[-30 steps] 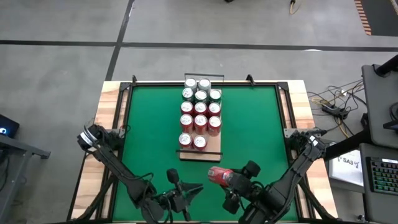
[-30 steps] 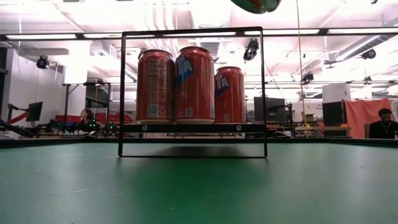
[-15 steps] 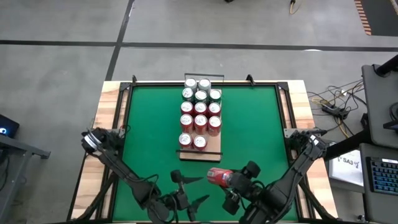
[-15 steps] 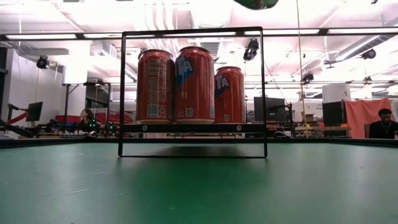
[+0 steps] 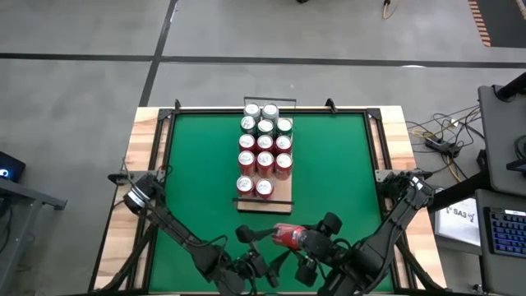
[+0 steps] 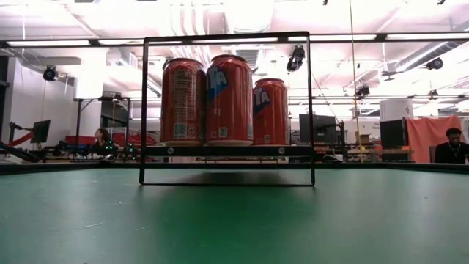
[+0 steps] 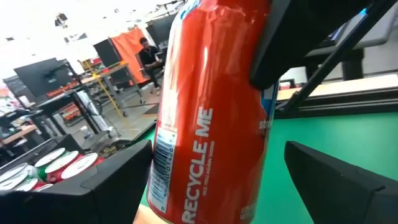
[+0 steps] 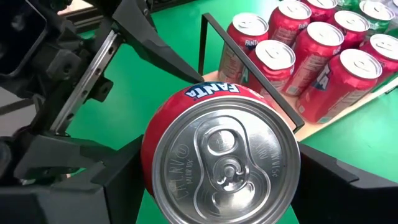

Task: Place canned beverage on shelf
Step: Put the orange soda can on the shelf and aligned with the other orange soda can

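the right gripper [image 5: 297,239] is hovering over the near edge of the green mat [image 5: 197,173], its fingers clamped on a red fanta can [image 5: 285,234] that is lying on its side in the air, just short of the near end of the shelf [image 5: 282,201]. in the right wrist view the can [image 8: 222,162] is showing its silver top and pull tab between the two dark fingers [image 8: 81,183], with the shelf's thin black rail [image 8: 249,74] right beyond it. the left gripper [image 5: 261,247] is reaching in from the near left, its fingers spread apart on either side of the same can without closing on it; in the left wrist view the can [image 7: 214,112], printed "recycle me", is filling the gap between the open dark fingers [image 7: 336,171]. the shelf, a pale wood-grain board, is sitting in the middle of the mat, running from far to near, and is carrying rows of upright cans [image 5: 265,141], mostly red with some green ones at the far end; the near row is holding two cans with a bare spot on its right. in the low view three red cans [image 6: 229,100] are standing on the shelf inside the black rail frame [image 6: 144,110].
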Controlling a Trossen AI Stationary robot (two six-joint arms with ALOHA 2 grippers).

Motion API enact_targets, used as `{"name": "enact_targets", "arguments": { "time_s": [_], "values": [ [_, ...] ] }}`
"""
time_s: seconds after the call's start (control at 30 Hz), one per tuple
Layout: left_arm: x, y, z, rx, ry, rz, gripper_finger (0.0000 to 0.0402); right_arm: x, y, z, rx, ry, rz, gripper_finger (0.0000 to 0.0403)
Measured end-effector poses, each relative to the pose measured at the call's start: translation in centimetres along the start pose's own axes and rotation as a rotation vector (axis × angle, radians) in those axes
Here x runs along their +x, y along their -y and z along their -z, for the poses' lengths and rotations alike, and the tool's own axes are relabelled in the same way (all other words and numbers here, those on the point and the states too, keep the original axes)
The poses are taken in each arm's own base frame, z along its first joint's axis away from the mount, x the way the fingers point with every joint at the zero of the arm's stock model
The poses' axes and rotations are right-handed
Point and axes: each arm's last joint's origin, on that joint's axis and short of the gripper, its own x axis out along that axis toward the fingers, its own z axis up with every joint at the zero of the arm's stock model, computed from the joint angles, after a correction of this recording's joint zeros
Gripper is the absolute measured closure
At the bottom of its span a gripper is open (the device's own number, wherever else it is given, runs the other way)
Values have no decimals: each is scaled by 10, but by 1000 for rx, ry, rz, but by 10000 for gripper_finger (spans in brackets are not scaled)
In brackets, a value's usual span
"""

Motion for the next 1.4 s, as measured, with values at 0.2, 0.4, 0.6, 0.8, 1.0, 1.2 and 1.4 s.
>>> {"name": "enact_targets", "arguments": {
  "time_s": [0.2, 0.4, 0.6, 0.8, 1.0, 1.2, 1.4],
  "values": [
    [4, 6, 0, 23, -4, -25, 54, 0, 0, 0, -29, -2, -3, 109],
    [5, 7, 0, -6, -4, -23, 47, 0, 0, 0, -48, -3, -3, 109],
    [10, 4, 0, -47, -10, -74, 5, 0, -1, -1, -38, 14, -2, 109],
    [12, 4, 0, -12, -6, -40, 28, 1, -3, -2, -16, 22, -16, 109],
    [17, 2, 1, -8, -11, -57, 41, 3, -3, -4, 3, 26, -15, 109],
    [15, 3, 1, 21, -13, -60, 118, 4, -3, -5, 11, 25, -20, 109],
    [13, 2, -2, 26, -6, -31, 117, 4, -3, -6, 12, 42, -17, 35]
  ]
}}
